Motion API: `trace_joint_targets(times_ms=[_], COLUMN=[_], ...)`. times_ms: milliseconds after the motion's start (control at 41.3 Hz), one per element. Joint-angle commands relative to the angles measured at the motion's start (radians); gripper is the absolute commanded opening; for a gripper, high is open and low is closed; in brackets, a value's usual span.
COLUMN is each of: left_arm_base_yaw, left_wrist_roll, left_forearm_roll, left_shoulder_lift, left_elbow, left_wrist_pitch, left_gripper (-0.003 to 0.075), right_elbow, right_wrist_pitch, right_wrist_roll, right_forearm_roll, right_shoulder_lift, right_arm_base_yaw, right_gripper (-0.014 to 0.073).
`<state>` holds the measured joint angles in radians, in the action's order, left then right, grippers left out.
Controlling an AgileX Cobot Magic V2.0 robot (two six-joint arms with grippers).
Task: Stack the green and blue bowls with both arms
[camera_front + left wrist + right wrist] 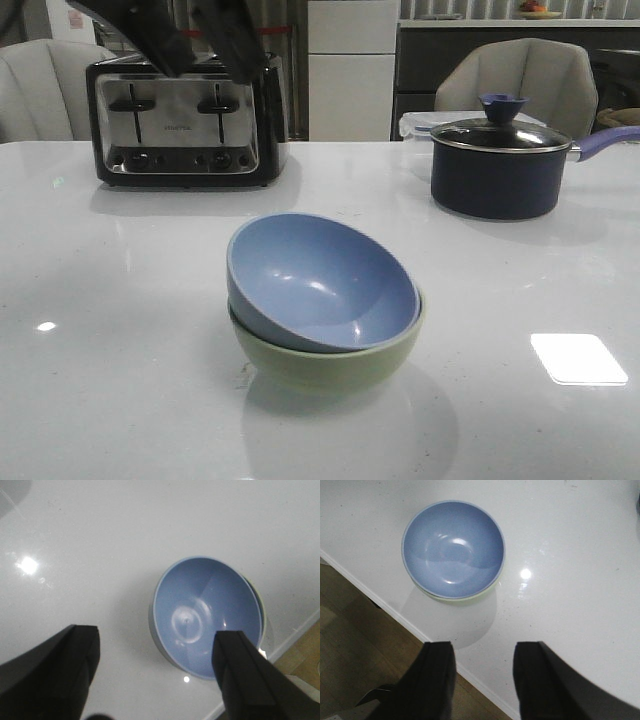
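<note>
1. The dusty blue bowl (322,283) sits nested inside the pale sage green bowl (330,360), near the middle of the white table (120,330) in the front view.
2. The blue bowl rests tilted, not level: in the front view its rim rides higher on the side toward the toaster and dips toward the near right, where it meets the green rim.
3. My left pincer (155,672) hangs above the stack with its 2 black fingers (60,675) spread wide apart, pinching nothing. In my left wrist view the blue bowl (207,615) lies between and beyond the fingertips, clear of both.
4. Only a thin sliver of the green bowl (259,597) shows past the blue rim there.
5. My right pincer (482,680) is likewise parted, its 2 fingers (432,680) holding nothing, hovering over the table edge (485,687) with dark floor visible below.
6. In my right wrist view the blue bowl (453,547) lies well apart from the fingers, with a narrow crescent of green bowl (470,598) under it.
7. At the far left of the table stands a chrome and black 4-slot toaster (185,125); dark arm parts (175,30) show above it.
8. At the far right stands a dark blue saucepan (498,165) with a glass lid and a bluish handle, well apart from the bowls.
</note>
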<state>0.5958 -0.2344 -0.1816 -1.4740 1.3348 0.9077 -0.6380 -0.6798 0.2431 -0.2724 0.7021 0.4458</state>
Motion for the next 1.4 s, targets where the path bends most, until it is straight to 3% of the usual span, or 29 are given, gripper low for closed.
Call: trace_joint_targets(times_ms=[0, 315, 557, 896, 993, 1235, 1332, 1380], left_arm_base_yaw=[0.008, 0.008, 0.008, 0.008, 0.008, 0.008, 0.008, 0.008], left_wrist_roll=[0.003, 0.02, 0.199, 0.222, 0.222, 0.222, 0.222, 0.222], left_forearm_roll=[0.001, 0.091, 0.222, 0.232, 0.232, 0.232, 0.232, 0.232], left_shoulder_lift=[0.148, 0.497, 0.744, 0.868, 0.867, 0.867, 0.867, 0.867], left_elbow=[-0.061, -0.345, -0.487, -0.563, -0.567, -0.569, -0.569, -0.569], left_wrist_pitch=[-0.055, -0.047, -0.051, -0.084, -0.1, -0.122, -0.126, -0.128], left_gripper=[0.053, 0.0529, 0.0529, 0.0522, 0.044, 0.0171, 0.0095, 0.0096], right_elbow=[-0.028, -0.028, -0.028, -0.028, -0.028, -0.028, -0.028, -0.028], right_wrist_pitch=[0.062, 0.062, 0.06, 0.062, 0.062, 0.06, 0.059, 0.059], right_wrist_roll=[0.009, 0.009, 0.009, 0.009, 0.009, 0.009, 0.009, 0.009], right_forearm_roll=[-0.011, -0.011, -0.011, -0.012, -0.011, -0.005, 0.012, 0.031], right_shoulder_lift=[-0.004, -0.004, -0.004, -0.004, -0.004, -0.004, -0.004, -0.004], right_arm_base_yaw=[0.0, 0.0, 0.0, -0.001, -0.001, -0.001, -0.001, -0.001], right_gripper=[0.0406, 0.0406, 0.0406, 0.0406, 0.0372, 0.0079, 0.0021, 0.0027])
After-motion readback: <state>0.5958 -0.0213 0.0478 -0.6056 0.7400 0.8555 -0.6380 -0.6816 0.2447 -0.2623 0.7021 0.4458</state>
